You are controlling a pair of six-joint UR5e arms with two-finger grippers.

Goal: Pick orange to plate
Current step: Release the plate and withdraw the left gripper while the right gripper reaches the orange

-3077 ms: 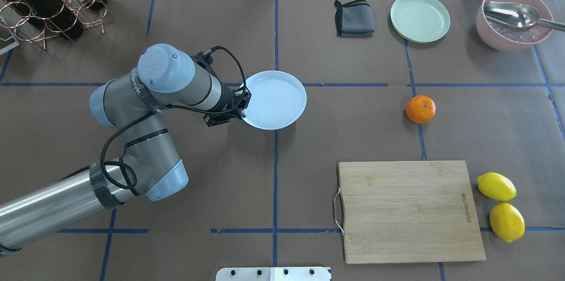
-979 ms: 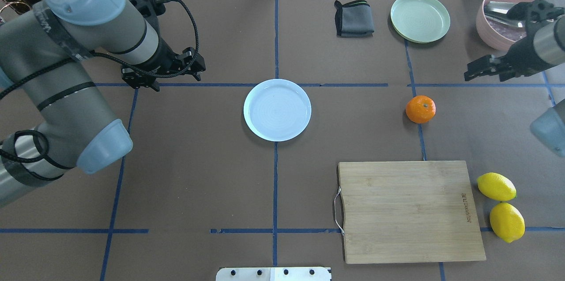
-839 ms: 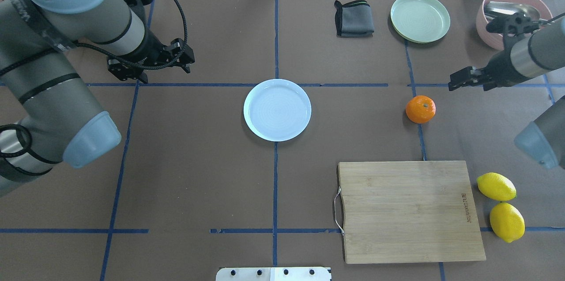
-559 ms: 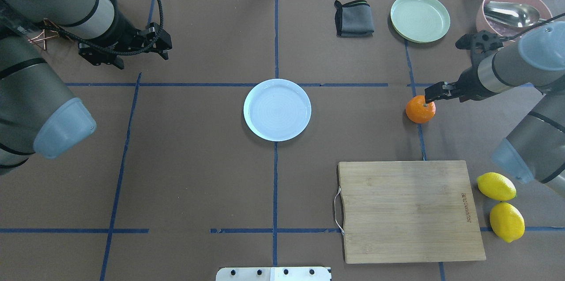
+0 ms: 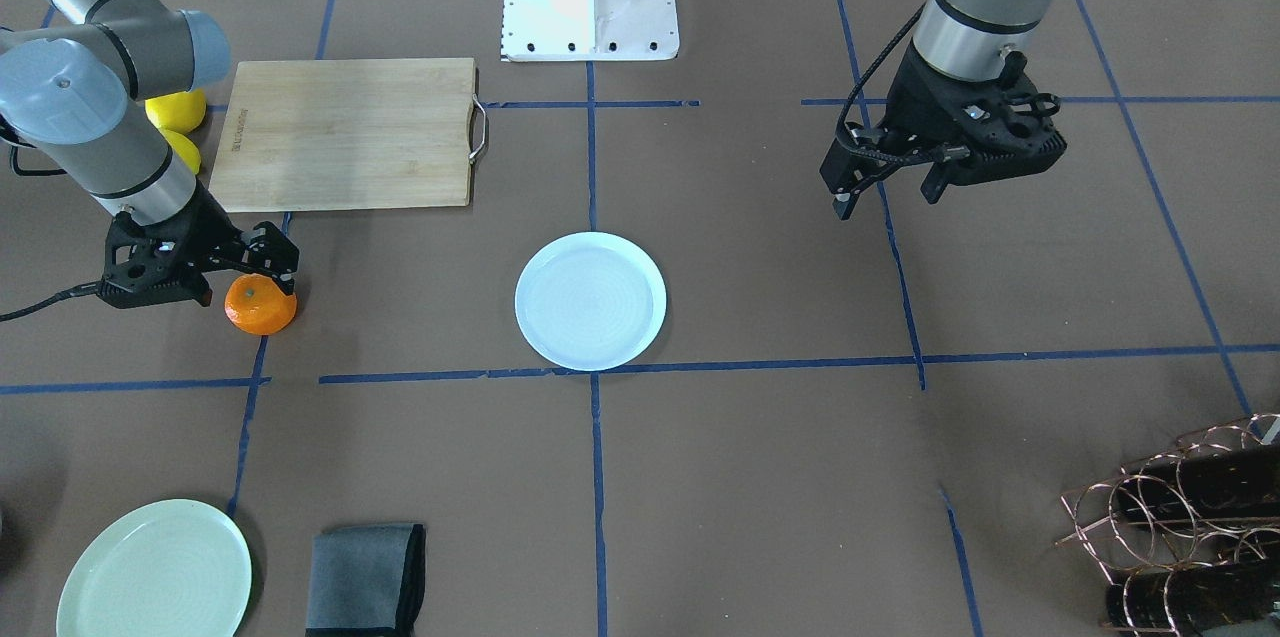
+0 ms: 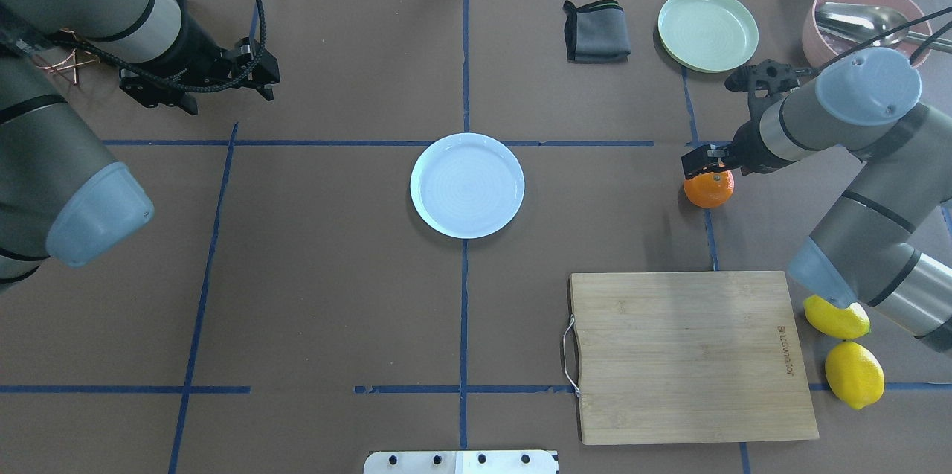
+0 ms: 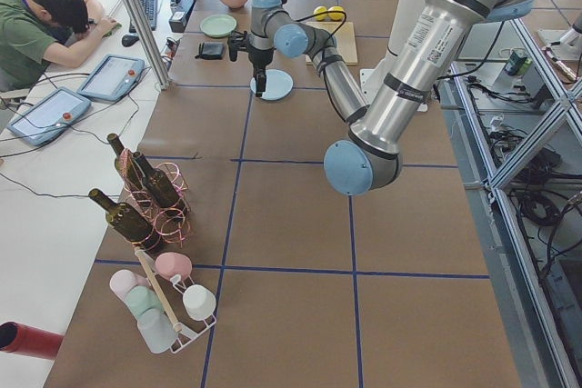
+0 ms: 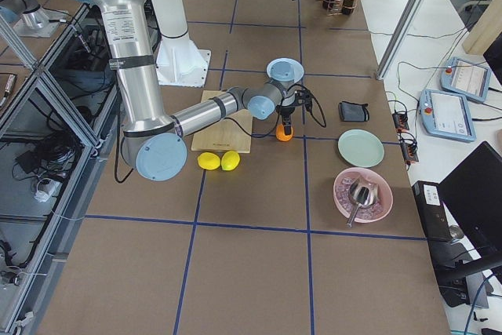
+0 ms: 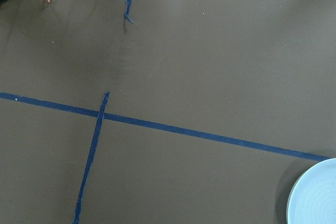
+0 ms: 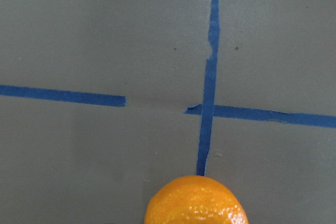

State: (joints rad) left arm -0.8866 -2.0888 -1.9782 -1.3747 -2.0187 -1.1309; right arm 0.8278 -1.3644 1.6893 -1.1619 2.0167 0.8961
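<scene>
orange point(image 6: 709, 190) on the table point(image 6: 335, 273) at a crossing of blue tape, well to the right of the plate point(image 6: 467, 185) in the overhead view. right gripper point(image 5: 248, 285) low over the fruit, jaws spread to either side, not closed on it. left gripper point(image 6: 266, 83) raised off to the plate's other side, jaws apart. pink bowl point(image 6: 814, 42) at the far right, with a metal spoon point(image 6: 866, 21) and something pale purple inside. green plate point(image 6: 708, 30) near it.
</scene>
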